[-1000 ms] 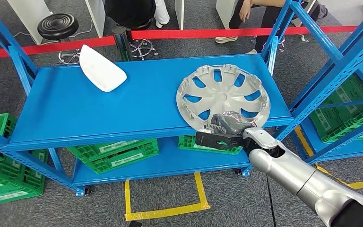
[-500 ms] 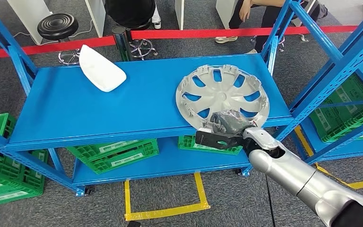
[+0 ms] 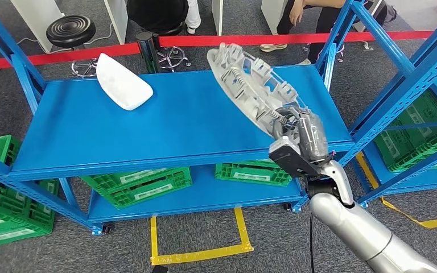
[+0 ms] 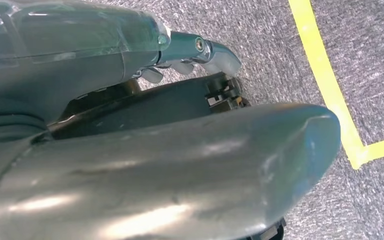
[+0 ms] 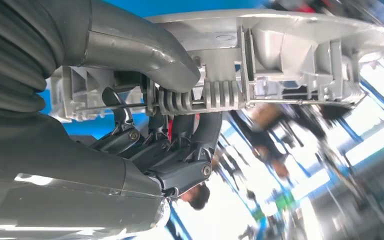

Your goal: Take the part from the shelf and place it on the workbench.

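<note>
Right now, grip: the right robot hand (image 3: 301,139) pinches the rim of the silver wheel cover (image 3: 244,79), thumb on one face and dark fingers (image 5: 180,155) hooked behind the ribbed edge; the hold sits at one edge only, far from the middle of the part.
Part position: the wheel cover is lifted off the blue shelf (image 3: 91,136) and tilted steeply, its far edge high over the shelf top, held nowhere but at the hand.
Slip risk: a wide, thin disc hangs from an edge pinch, so its own weight could lever it round in the fingers; a quick swing of the arm would likely twist it loose.
Collision risk: the blue upright (image 3: 387,96) of the neighbouring rack stands close on the right; turning away with the disc sticking out could clip it.
Other part: the white moulded piece (image 3: 122,82) lies well apart at the shelf's far left corner, out of harm's way.
Left robot hand (image 4: 155,165): it hangs over grey carpet beside yellow floor tape (image 4: 330,90); I cannot tell how its fingers lie.
Bystanders: people sit behind the red barrier tape (image 3: 62,55), near the shelf's far side.
</note>
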Controlling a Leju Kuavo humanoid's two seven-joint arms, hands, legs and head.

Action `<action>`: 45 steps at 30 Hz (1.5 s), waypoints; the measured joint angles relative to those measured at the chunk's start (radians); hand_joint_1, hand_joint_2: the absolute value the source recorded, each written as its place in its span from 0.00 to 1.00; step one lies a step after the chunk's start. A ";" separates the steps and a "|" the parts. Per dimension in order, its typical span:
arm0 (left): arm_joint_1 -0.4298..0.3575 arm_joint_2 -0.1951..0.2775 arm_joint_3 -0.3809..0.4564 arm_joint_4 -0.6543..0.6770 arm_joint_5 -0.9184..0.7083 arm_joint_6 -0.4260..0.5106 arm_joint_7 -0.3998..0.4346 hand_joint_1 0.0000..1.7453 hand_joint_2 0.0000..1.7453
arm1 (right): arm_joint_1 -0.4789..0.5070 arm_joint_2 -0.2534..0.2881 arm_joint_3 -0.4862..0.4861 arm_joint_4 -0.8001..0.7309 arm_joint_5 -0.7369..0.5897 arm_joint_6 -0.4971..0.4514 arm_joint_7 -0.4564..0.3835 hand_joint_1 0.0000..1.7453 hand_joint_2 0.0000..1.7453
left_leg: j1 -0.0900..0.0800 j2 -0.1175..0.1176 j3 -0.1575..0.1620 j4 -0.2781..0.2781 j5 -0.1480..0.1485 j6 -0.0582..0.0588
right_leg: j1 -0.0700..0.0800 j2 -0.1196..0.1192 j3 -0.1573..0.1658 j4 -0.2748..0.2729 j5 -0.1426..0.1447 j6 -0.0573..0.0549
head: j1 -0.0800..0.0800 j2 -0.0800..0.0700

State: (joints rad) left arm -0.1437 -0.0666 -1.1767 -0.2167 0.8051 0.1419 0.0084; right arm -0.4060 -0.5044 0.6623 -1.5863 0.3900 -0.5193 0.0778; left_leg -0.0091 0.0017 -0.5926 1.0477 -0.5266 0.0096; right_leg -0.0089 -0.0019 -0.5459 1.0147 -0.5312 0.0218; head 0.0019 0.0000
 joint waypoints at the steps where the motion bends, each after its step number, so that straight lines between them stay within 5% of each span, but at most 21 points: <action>1: 0.000 0.000 0.000 0.000 0.001 0.001 0.000 0.00 0.00 | 0.015 0.003 -0.020 -0.035 -0.001 -0.013 -0.006 1.00 1.00 | 0.000 0.000 0.000 0.000 0.000 0.000 | 0.000 0.000 0.000 0.000 0.000 0.000 | 0.000 0.000; 11: 0.000 0.003 0.000 0.000 0.010 0.006 0.000 0.00 0.00 | 0.087 0.028 -0.141 -0.330 -0.013 -0.048 -0.051 1.00 1.00 | 0.000 0.002 0.000 0.000 0.000 0.000 | 0.000 0.000 0.000 0.000 0.000 0.000 | 0.000 0.000; 27: 0.007 0.012 0.000 0.000 0.015 0.009 -0.004 0.00 0.00 | 0.108 0.074 -0.136 -0.620 -0.043 -0.020 -0.116 1.00 1.00 | 0.000 0.005 0.001 -0.001 0.000 0.000 | 0.000 0.002 0.000 0.000 0.000 0.000 | 0.001 0.000; 31: 0.007 0.016 0.000 0.000 0.014 0.011 -0.026 0.00 1.00 | 0.110 0.087 -0.123 -0.654 -0.067 0.003 -0.143 1.00 1.00 | 0.000 0.005 0.001 -0.001 0.000 0.000 | 0.000 0.002 0.000 0.000 0.000 0.000 | 0.001 0.000; 45: 0.009 0.019 -0.001 0.000 0.007 0.062 -0.079 0.00 1.00 | 0.149 0.117 -0.071 -0.693 -0.110 0.055 -0.168 1.00 1.00 | 0.000 0.005 0.002 -0.001 0.000 0.000 | 0.000 0.002 0.000 0.000 0.000 -0.001 | 0.001 0.000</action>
State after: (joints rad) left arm -0.1345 -0.0473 -1.1772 -0.2167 0.8118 0.2043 -0.0706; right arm -0.2573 -0.3876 0.5916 -2.2797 0.2796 -0.4642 -0.0903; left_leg -0.0089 0.0063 -0.5908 1.0464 -0.5267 0.0095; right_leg -0.0089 0.0005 -0.5461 1.0146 -0.5317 0.0212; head 0.0028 0.0000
